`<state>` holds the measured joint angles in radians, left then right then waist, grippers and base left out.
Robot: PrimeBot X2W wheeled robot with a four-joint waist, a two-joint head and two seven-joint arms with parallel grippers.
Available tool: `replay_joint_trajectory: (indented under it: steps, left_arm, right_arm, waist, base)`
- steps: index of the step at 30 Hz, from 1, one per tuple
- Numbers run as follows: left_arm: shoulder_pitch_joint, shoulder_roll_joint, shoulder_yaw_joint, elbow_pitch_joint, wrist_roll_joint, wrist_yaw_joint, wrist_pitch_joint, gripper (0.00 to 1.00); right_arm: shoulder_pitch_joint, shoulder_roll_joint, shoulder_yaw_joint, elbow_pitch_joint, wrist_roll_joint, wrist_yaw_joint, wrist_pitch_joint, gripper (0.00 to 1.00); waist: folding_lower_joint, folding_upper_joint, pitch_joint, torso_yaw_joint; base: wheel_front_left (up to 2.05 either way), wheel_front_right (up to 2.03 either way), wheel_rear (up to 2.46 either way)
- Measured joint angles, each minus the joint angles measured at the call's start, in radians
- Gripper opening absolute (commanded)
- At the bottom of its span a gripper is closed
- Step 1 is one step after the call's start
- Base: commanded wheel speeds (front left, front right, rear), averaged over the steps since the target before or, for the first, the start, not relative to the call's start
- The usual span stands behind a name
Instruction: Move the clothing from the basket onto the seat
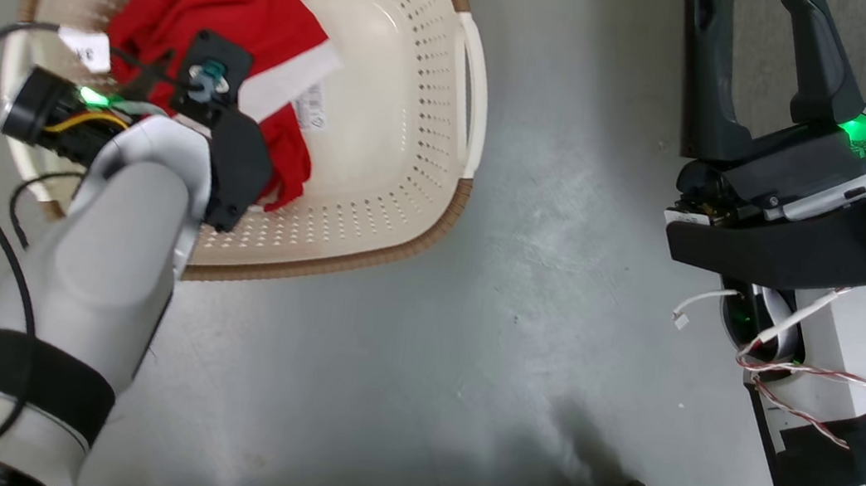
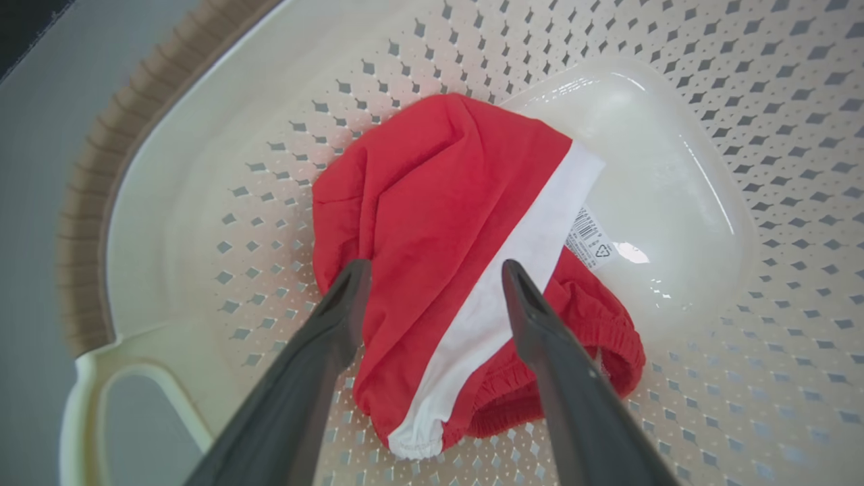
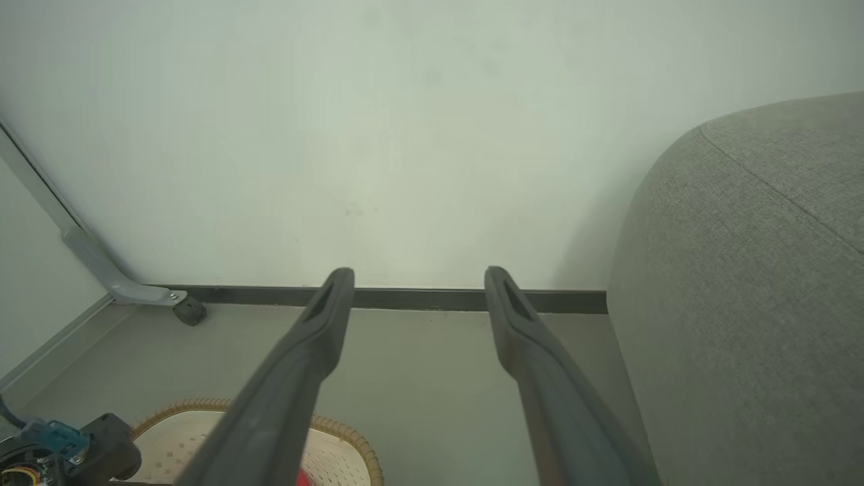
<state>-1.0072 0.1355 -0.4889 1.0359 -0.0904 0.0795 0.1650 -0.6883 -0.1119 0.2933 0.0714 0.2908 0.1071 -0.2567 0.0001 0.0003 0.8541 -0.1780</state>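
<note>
- Now at the pick-up step: the left gripper (image 2: 433,268) hangs over the red clothing (image 2: 439,169), jaws apart, nothing held
- The clothing lies bunched in the basket (image 2: 196,202)
- Meanwhile the right gripper (image 3: 417,272), fingers spread, waits beside the seat (image 3: 742,304)
- Next, likely: lower, pinch the fabric, lift clear

This looks like a bare indoor room set up as a home corner, more test space than lived-in house. It has a plain white wall (image 3: 405,135) with a dark skirting board (image 3: 405,298), and a smooth grey floor (image 1: 428,343). A plastic laundry basket (image 1: 419,91) stands on the floor. There is also a grey fabric sofa seat (image 3: 756,304) and a metal frame leg (image 3: 101,270) on a caster (image 3: 190,312).
</note>
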Motion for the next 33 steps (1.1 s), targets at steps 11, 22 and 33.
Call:
replay_joint_trajectory:
  steps: [11, 22, 33]
  left_arm:
    - [-0.093, 0.071, -0.019, 0.061, 0.058, 0.017, 0.067, 1.0]
    - [-0.145, 0.1, -0.039, 0.097, 0.1, 0.027, 0.09, 1.0]
    - [-0.154, 0.1, -0.041, 0.129, 0.112, 0.035, 0.097, 1.0]
  right_arm:
    - [-0.016, 0.022, 0.015, -0.041, 0.018, 0.007, 0.0, 1.0]
    - [-0.017, 0.034, 0.022, -0.058, 0.026, 0.008, 0.0, 1.0]
    - [-0.017, 0.039, 0.021, -0.065, 0.032, 0.009, 0.0, 1.0]
  waist:
    - [0.0, -0.0001, 0.097, -0.052]
    - [0.0, -0.0001, 0.162, -0.091]
    - [-0.0001, -0.0001, 0.176, -0.109]
  base:
    - [0.0, 0.0, 0.0]
    - [0.0, 0.0, 0.0]
    - [0.0, 0.0, 0.0]
